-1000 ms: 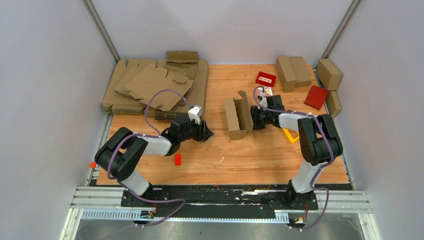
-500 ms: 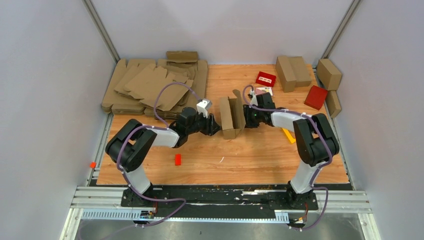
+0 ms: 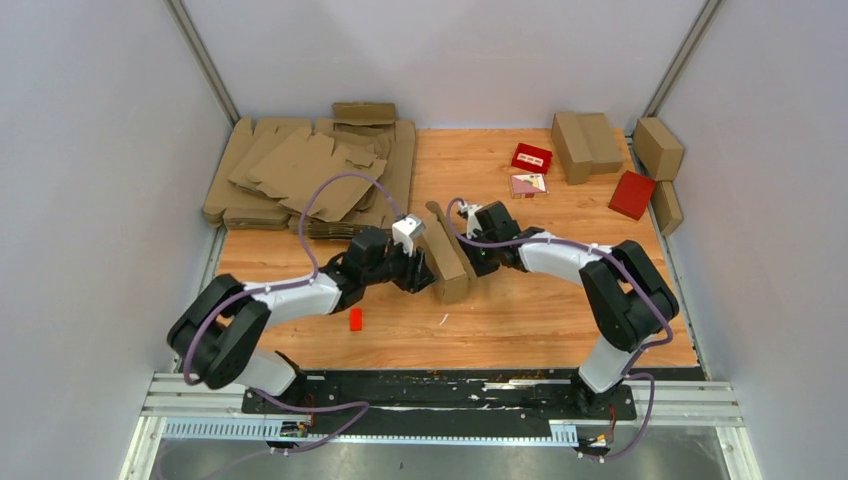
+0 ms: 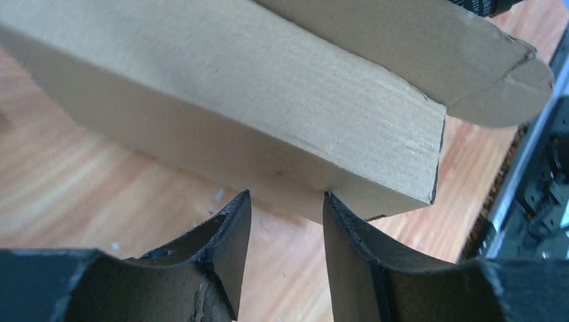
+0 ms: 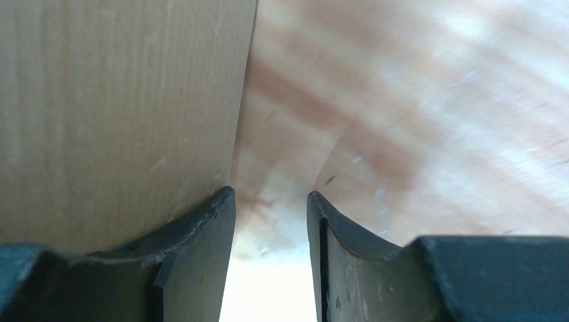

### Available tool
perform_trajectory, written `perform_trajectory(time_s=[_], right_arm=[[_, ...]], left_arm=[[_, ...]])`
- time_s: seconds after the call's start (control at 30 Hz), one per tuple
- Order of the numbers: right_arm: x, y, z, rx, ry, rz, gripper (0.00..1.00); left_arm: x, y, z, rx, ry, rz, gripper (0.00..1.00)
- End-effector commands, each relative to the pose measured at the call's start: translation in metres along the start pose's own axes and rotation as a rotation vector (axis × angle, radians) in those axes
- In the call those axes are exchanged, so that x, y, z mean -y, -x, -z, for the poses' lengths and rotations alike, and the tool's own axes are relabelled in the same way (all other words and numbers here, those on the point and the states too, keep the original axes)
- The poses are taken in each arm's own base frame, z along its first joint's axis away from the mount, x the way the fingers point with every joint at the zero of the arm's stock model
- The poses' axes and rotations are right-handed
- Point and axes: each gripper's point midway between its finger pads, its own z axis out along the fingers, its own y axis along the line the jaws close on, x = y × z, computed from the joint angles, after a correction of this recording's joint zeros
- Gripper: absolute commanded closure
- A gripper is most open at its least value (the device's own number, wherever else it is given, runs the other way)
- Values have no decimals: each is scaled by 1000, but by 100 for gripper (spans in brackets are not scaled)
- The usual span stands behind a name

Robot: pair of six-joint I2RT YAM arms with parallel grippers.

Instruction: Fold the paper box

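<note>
Lying half-folded, paper box (image 3: 448, 265), plain brown oblong, one flap raised

The left arm (image 3: 290, 295) and right arm (image 3: 575, 258) share black joint housings and white link shells, a purple cable (image 3: 345, 178) loops along each, a small white block (image 3: 406, 230), possibly a camera mount, sits at the left wrist, and the left end effector (image 4: 285, 198) and right end effector (image 5: 270, 194) have matte black, scuffed fingers (image 4: 225, 231).
</note>
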Motion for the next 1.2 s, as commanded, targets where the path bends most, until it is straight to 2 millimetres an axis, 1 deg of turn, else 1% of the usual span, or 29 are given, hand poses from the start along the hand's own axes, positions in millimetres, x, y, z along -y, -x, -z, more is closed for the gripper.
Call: perform_trajectory(time_s=[0.0, 0.07, 0.13, 0.27, 0.37, 0.43, 0.47, 0.53, 0.6, 0.7, 0.8, 0.83, 0.9, 0.97, 1.13, 1.17], right_arm=[[-26, -30, 12, -46, 29, 85, 55], [-24, -36, 12, -51, 21, 80, 55], [-20, -38, 12, -52, -1, 80, 55], [-21, -34, 11, -42, 4, 89, 54], [-19, -31, 9, -32, -4, 94, 54], [-18, -31, 6, -28, -6, 91, 53], [-17, -31, 5, -26, -8, 90, 53], [-16, -32, 4, -28, -12, 89, 53], [-16, -31, 3, -24, -8, 90, 53], [-17, -27, 5, -2, -5, 92, 51], [-14, -23, 9, 19, -29, 97, 51], [-15, -22, 10, 24, -29, 97, 51], [-16, -20, 11, 30, -26, 98, 51], [-17, -19, 11, 31, -22, 98, 50], [-17, -20, 10, 28, -16, 97, 49], [-18, -20, 10, 30, -15, 97, 48]], left_arm=[[15, -5, 25, 17, -33, -66, 49], [15, -9, 34, 21, -27, -78, 49], [15, -14, 39, 25, -24, -75, 48], [17, -27, 41, 12, -34, -25, 47], [16, -30, 44, 23, -28, 1, 47], [13, -30, 48, 43, -4, 5, 45], [11, -30, 51, 48, 13, 8, 42], [10, -27, 54, 59, 23, 12, 36], [14, -21, 56, 75, 3, 15, 31], [14, -11, 57, 98, 1, 33, 29], [8, -1, 60, 136, 13, 93, 27], [8, 7, 63, 170, 5, 112, 25], [5, 13, 65, 204, 10, 144, 20], [2, 18, 64, 208, 26, 154, 18], [7, 32, 55, 208, -7, 162, 15], [5, 32, 52, 200, 1, 164, 15]])
